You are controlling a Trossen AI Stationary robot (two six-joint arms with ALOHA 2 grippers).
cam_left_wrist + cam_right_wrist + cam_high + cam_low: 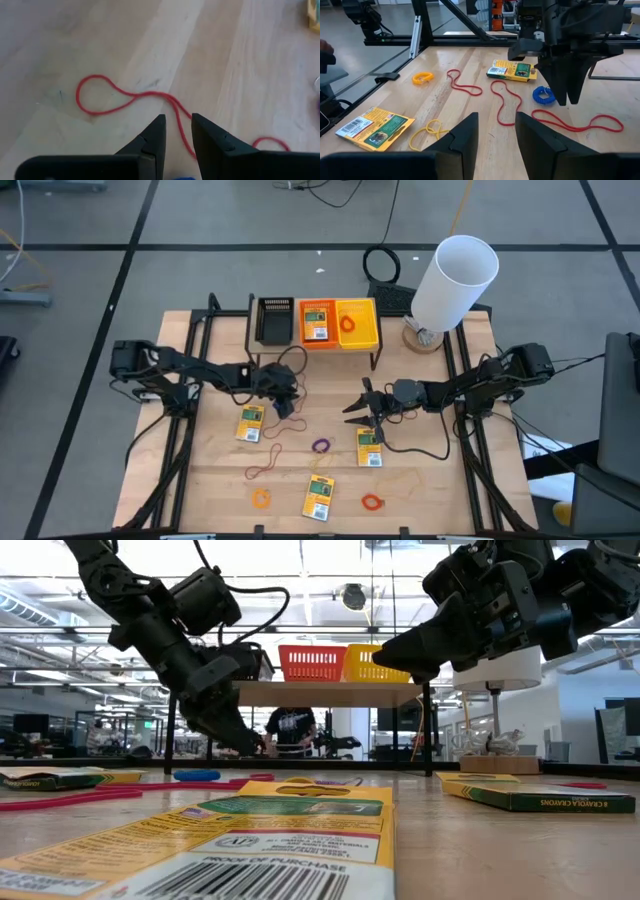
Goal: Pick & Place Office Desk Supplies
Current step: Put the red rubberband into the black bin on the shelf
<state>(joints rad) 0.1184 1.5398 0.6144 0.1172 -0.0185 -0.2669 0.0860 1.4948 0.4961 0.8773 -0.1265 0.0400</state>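
Three yellow packs lie flat on the table [250, 423], [370, 446], [319, 498]; another lies in the orange bin [316, 322]. Loose bands lie around them: red [275, 428], blue [284, 409], purple [320, 446], orange [261, 498]. My left gripper [284, 398] points down just beside the blue band [543, 95]. It is open by a narrow gap, and a red band [125, 97] runs into that gap. My right gripper [360, 406] hangs open above the table near the right-hand pack and touches nothing. My left gripper [178, 137] comes from above with one finger on each side of the red band's doubled strand [181, 125]. The band lies slack and flat on the table. I cannot tell whether the fingers touch it.
A raised rack at the far edge carries a black bin [273, 320], the orange bin and a yellow bin [357, 323] with an orange band in it. A big white cylinder [455, 280] stands at the far right. More bands lie near the near edge [372, 502].
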